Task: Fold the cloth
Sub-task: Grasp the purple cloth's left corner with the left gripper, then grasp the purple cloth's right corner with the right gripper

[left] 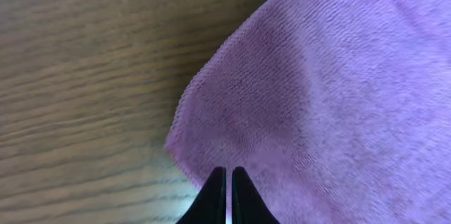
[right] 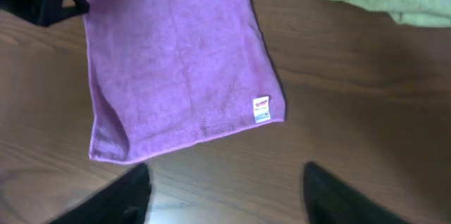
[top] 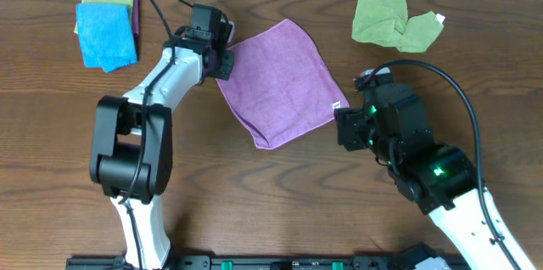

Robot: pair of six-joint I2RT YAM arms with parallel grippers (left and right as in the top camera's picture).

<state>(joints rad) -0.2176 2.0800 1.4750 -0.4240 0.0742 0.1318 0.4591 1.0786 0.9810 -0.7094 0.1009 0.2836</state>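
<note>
A purple cloth [top: 278,81] lies spread flat on a dark wood-grain table [top: 280,202], turned like a diamond, near the middle of the tabletop. A small white tag [right: 261,108] is sewn at the edge by its right corner. The tag carries tiny red and blue print, too small to read. No other writing or brand marks can be made out.

The left gripper [left: 227,182] sits at the cloth's left corner. Its two black fingers are pressed tight together, with their tips pinched on the fabric just inside the hem.

The right gripper [right: 225,182] hangs just beside the tagged right corner, not touching the cloth. Its fingers stand wide apart with only bare table between them, and the cloth lies just ahead of them.

A crumpled light-green cloth [top: 392,19] rests near the far right edge of the table, well apart from the purple one. At the far left, a bright blue cloth [top: 106,36] lies on top of another green one.
</note>
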